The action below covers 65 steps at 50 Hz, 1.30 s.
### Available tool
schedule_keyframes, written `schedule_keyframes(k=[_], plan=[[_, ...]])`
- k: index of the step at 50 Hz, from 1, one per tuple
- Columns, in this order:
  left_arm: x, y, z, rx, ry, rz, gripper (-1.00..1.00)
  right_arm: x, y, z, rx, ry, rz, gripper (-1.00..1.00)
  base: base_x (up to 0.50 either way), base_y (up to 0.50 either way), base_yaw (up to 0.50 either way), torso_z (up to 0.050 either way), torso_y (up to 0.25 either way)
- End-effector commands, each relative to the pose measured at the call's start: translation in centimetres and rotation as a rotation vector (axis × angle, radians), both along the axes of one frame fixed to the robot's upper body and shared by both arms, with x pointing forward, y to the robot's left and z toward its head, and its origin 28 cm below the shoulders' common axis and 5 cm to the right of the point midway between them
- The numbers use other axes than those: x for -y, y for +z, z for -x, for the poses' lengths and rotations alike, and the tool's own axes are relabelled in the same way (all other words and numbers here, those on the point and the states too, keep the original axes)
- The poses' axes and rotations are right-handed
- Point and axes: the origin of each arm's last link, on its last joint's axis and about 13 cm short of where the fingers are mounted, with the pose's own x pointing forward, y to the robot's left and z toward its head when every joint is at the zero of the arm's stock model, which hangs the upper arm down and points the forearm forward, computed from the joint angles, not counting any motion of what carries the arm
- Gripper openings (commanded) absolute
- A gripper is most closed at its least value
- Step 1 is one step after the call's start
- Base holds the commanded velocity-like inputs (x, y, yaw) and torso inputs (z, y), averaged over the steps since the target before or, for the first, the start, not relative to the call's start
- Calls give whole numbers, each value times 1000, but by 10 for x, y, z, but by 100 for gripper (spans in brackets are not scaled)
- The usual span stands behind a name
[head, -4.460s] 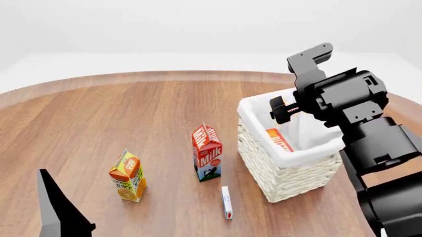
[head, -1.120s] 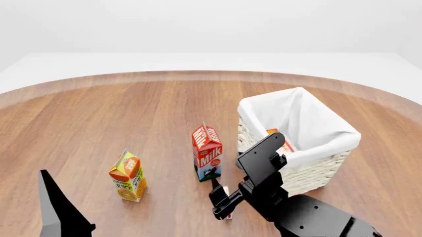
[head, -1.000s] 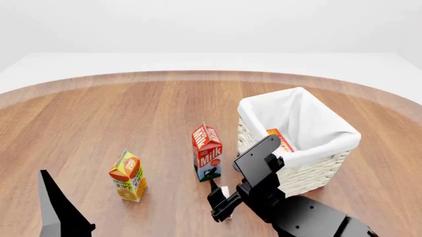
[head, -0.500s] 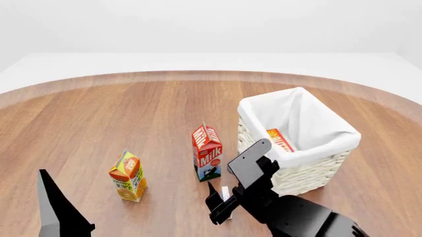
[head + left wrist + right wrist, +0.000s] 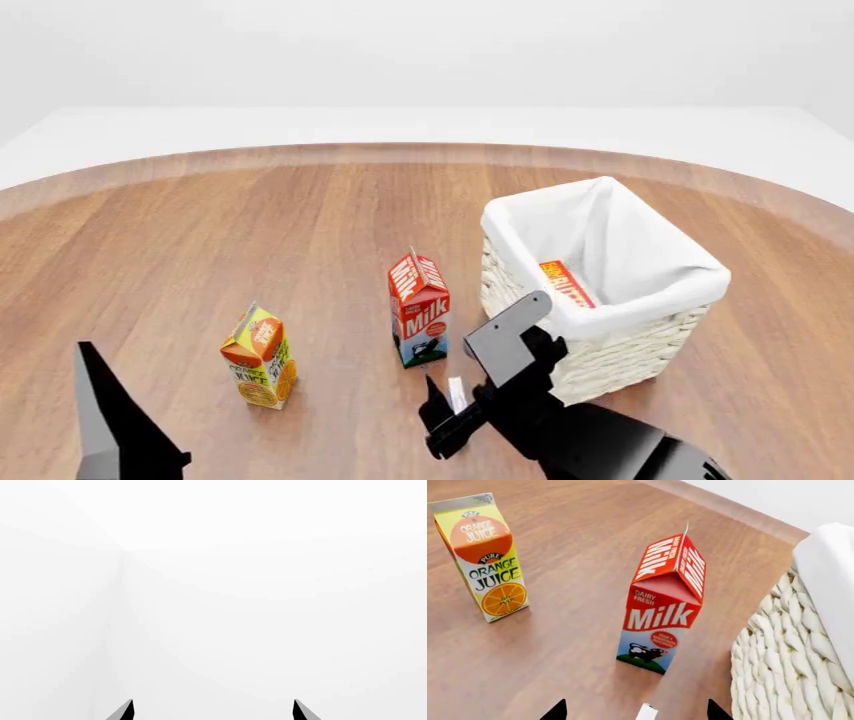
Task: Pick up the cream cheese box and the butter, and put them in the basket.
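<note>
**Between the prongs: cream cheese box at the right claw**

On the wooden table (image 5: pixel 240 230), just in front of the milk carton (image 5: pixel 420 322), the cream cheese box (image 5: pixel 457 394) lies flat, its white end showing between the two spread prongs of the right gripper (image 5: pixel 441 415); the jaws stand apart on either side of it and have not closed on it. The butter (image 5: pixel 566 283) rests inside the basket (image 5: pixel 627 340), leaning against the cloth liner. The basket stands just beside the right arm. The orange juice carton (image 5: pixel 259 357) stands upright, well apart to the left. The left gripper (image 5: pixel 212 712) faces blank white, jaws parted and holding nothing
</note>
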Motion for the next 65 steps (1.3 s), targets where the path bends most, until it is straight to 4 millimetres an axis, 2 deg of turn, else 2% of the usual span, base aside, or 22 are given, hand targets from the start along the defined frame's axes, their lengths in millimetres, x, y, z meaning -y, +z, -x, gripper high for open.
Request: schedule_keyframes(k=[1,18,44,65], plan=[[1,-1,-1,-1,-2,0,100,1,-8,3,-32,-15,-9,100,0,0,0,0,0],[0,-2,0,1,-3,4,100,3,-17,8,-57,-27,-9,100,0,0,0,0,0],[2,0,0,0,-7,4,100,11,-36,-3,-130,-70,-39,100,0,0,0,0,0],[3,4,2,3,-3,5,100,8,-45,-7,-160,-69,-21,100,0,0,0,0,0]])
